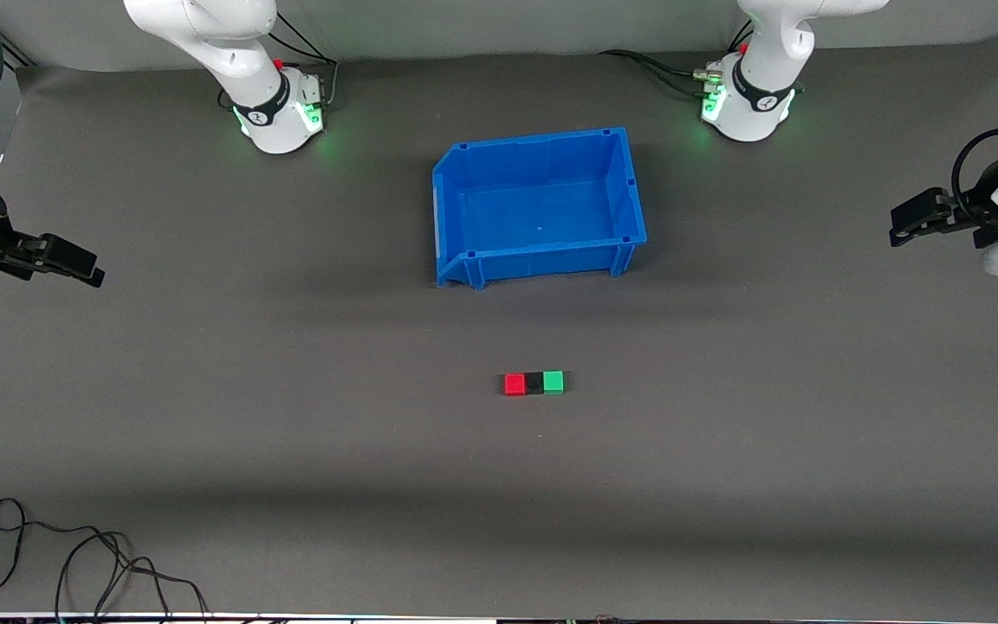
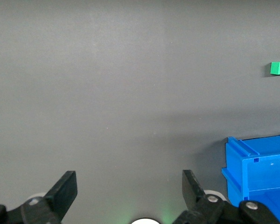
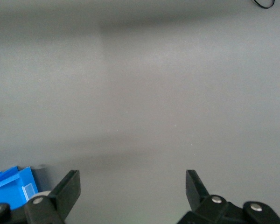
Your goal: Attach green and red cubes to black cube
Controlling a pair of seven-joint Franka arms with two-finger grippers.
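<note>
Loose black cable (image 1: 74, 563) lies coiled on the desk (image 1: 291, 451) at the edge nearest the front camera, toward the right arm's end, about 7 o'clock from the cubes in the front view.

Mid-desk: three small cubes in one row, faces touching. Red cube (image 1: 514, 384) at the 9 o'clock end, black cube (image 1: 534, 383) in the middle, green cube (image 1: 554, 382) at the 3 o'clock end. The row runs along the desk's length, the red end toward the right arm's end and the green end toward the left arm's end. All three sit flat on the desk, with no pincer near them.

Blue bin (image 1: 464, 199) stands farther from the front camera than the row, at roughly 12 o'clock from the black cube, well apart from it. It is open-topped, and only its blue floor shows inside.

Right pincer (image 1: 87, 269) hangs over the right arm's end of the desk, fingers spread wide, gripping nothing; its wrist view shows bare desk between the two fingers and a corner of the bin.

Left pincer (image 1: 897, 227) hangs over the left arm's end of the desk, likewise spread wide and holding nothing. Its wrist view catches the bin's corner and the green cube farther off.

Both arm bases stand at the desk's edge farthest from the camera, lit green.
</note>
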